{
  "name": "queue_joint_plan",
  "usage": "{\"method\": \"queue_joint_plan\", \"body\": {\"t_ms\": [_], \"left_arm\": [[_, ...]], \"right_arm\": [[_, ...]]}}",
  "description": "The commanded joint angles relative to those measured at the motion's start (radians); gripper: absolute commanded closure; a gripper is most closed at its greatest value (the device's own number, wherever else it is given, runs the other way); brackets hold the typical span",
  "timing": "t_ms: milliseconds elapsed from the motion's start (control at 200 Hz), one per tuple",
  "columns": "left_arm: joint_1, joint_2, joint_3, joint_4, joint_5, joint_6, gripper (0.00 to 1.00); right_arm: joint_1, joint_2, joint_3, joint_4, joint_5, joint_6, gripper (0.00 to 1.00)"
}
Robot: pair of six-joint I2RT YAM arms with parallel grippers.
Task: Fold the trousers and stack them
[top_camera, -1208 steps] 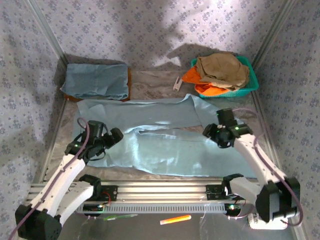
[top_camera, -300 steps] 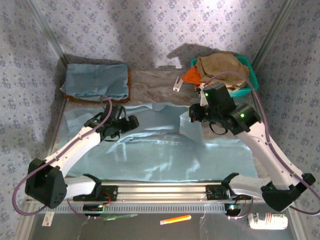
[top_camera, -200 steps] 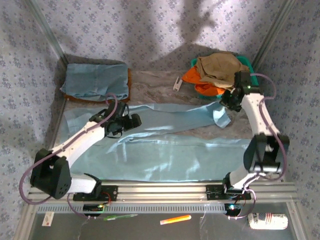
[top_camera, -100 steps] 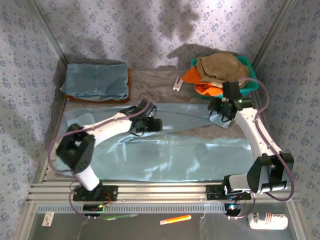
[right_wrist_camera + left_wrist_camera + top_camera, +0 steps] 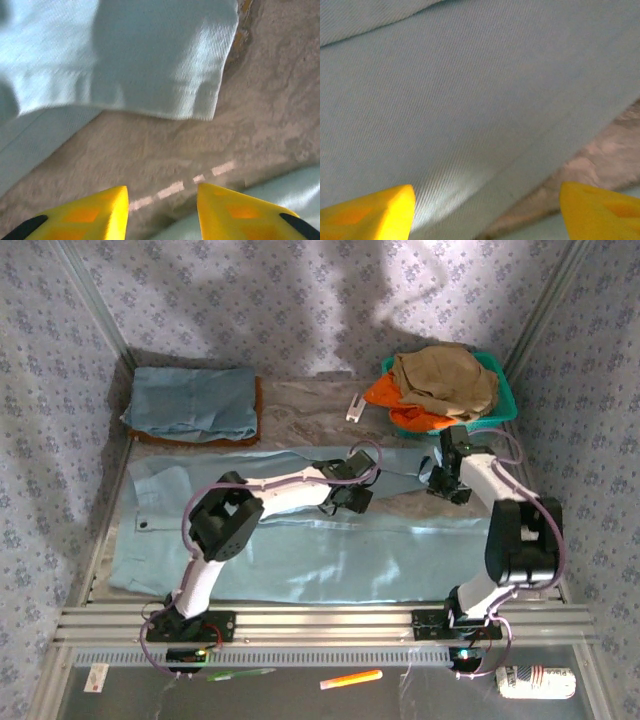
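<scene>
Near rail [image 5: 320, 620]: the arm bases sit at 6 o'clock, with an orange marker [image 5: 350, 678] lying in front of them, clear of the cloth.
Trousers [image 5: 300, 560]: spread lengthwise from 9 to 3 o'clock across the worktop [image 5: 310, 405]. The near leg lies flat; the far leg is narrower and creased. It looks laid out flat to be ready for a fold.
Left claw [image 5: 350, 498]: near the centre, its arm stretched over from the 7 o'clock base. The yellow fingers [image 5: 370, 215] are spread wide just above the far leg, with nothing between them, probably poised to pinch its edge.
Right claw [image 5: 443, 483]: at about 2 o'clock, spread, with bare worktop between the fingers [image 5: 85, 215]. The far leg's hem [image 5: 165, 65] lies just ahead, ungripped.
Edges: a strip of bare worktop separates the two legs at the hem end.
Open room: free worktop at 12 o'clock. The arms are close together, so crossing is a risk.
Far edge: a folded blue cloth [image 5: 190, 400] at 10 o'clock is the likely stack spot. At 1 o'clock a teal basket [image 5: 505, 390] holds a tan garment [image 5: 445, 375] and an orange garment [image 5: 385, 392].
</scene>
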Motion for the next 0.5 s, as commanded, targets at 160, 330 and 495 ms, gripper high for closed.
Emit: {"method": "queue_joint_plan", "body": {"t_ms": [160,330,495], "left_arm": [[0.004,0.037,0.036,-0.107,-0.038,0.059,0.34],[0.007,0.015,-0.057,-0.076,-0.016,0.057,0.65],[0.009,-0.004,-0.089,-0.072,-0.016,0.066,0.89]], "right_arm": [[-0.035,0.177,0.150,-0.013,0.029,-0.115,0.35],[-0.069,0.246,0.195,-0.013,-0.008,-0.117,0.33],[-0.102,0.306,0.195,-0.005,-0.090,-0.104,0.54]]}}
